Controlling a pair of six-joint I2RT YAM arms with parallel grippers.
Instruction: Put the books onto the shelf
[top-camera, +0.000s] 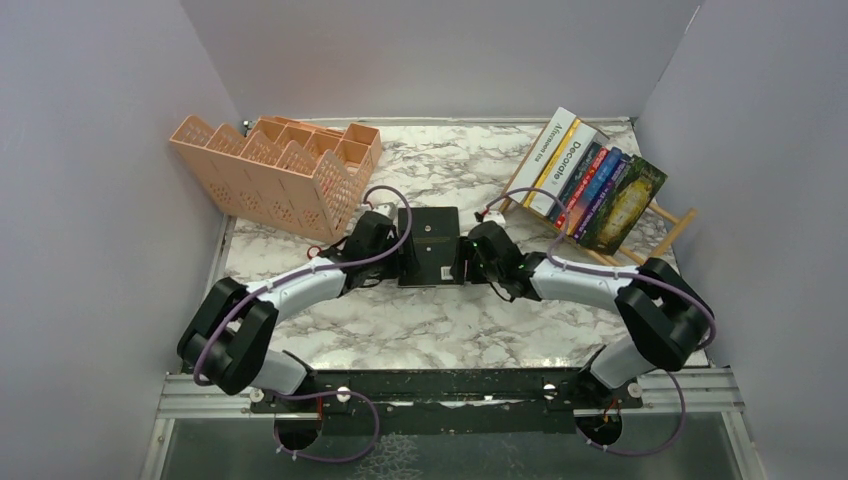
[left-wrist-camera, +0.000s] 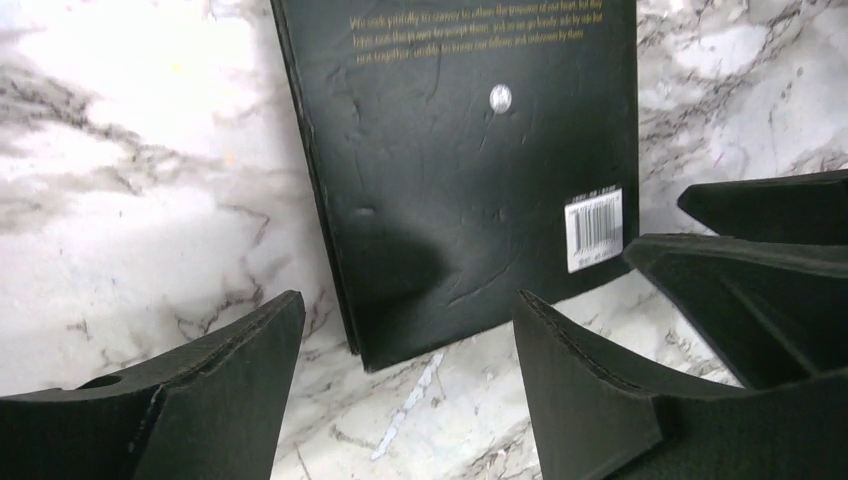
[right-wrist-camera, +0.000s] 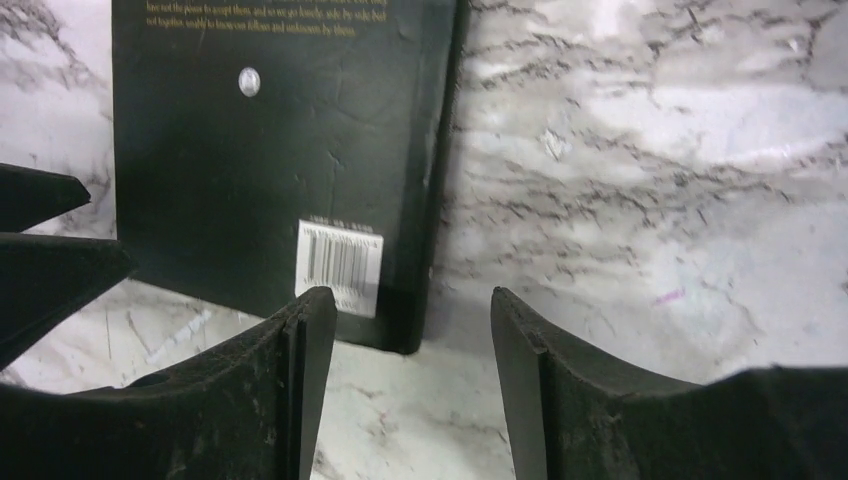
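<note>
A black book (top-camera: 430, 245) lies flat on the marble table, back cover up, barcode showing (left-wrist-camera: 595, 228). My left gripper (top-camera: 388, 240) is at its left edge and my right gripper (top-camera: 476, 246) at its right edge. In the left wrist view the left gripper (left-wrist-camera: 408, 300) is open, with the book's (left-wrist-camera: 470, 170) near corner just beyond its fingertips. The right gripper (right-wrist-camera: 408, 295) is open too, the book's (right-wrist-camera: 270, 150) near right corner just ahead of its left finger. Neither holds anything. Several books (top-camera: 585, 175) lean on the light-wood shelf (top-camera: 672, 222) at back right.
A peach lattice organizer (top-camera: 280, 165) stands at the back left. Grey walls close in the table on the left, back and right. In the left wrist view the right gripper's fingers (left-wrist-camera: 760, 290) show at the right edge.
</note>
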